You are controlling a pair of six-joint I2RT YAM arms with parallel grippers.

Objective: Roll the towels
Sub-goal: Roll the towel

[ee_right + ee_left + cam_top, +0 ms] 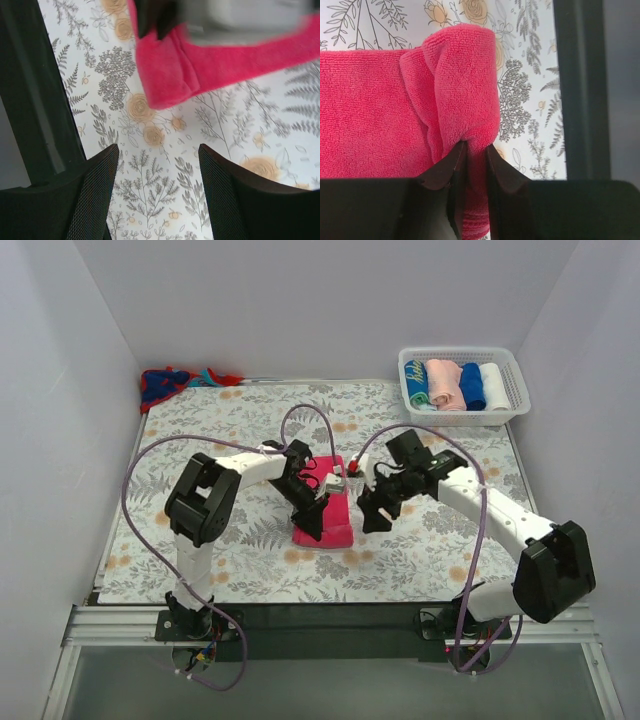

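The left gripper (475, 150) has its 2 fingers (445, 167) narrowed onto a raised fold of the hot-pink towel (370, 110), which lies flat to the left of the tips on the floral table cloth (530, 100). The right gripper (159, 155) stands wide, holding nothing, with the pink towel's corner just beyond its tips. The red towel (165, 383) lies bunched well away from both, and marks on 1 roll in the white basket (512, 390) are too small to read.

— Loose towels?
— 2: 1 pink towel (340, 522), 1 red towel (160, 385) with blue marks.
— In the basket (470, 418)?
— 4 rolls: 1 teal roll (417, 386), 1 light pink roll (446, 383), 1 blue roll (472, 385), 1 white roll (494, 386).
— Baskets? Table cloths?
— 1 white basket, 1 flowery table cloth (250, 420).
— Arms?
— 2: left arm (200, 502), right arm (500, 512). Grippers, 2 too: left gripper (476, 150), right gripper (157, 155).
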